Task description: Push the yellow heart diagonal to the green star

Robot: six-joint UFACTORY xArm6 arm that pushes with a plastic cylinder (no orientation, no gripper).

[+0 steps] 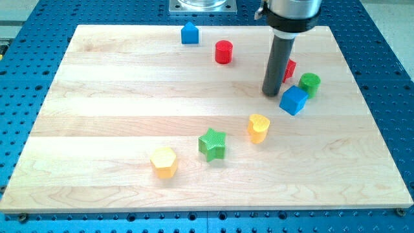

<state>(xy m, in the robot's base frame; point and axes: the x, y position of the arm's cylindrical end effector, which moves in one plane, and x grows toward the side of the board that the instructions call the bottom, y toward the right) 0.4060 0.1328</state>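
Note:
The yellow heart [259, 127] lies right of the board's middle. The green star [212, 144] lies just to its lower left, a small gap between them. My tip [271, 94] rests on the board above and slightly right of the yellow heart, about a block's width away from it. The tip stands just left of the blue cube [294, 99] and in front of a red block [290, 68] that the rod partly hides.
A yellow hexagon [163, 162] lies at the lower left of the star. A green cylinder [310, 84] sits right of the blue cube. A red cylinder [223, 52] and a blue house-shaped block [189, 33] stand near the top. The wooden board [97, 129] lies on a blue perforated table.

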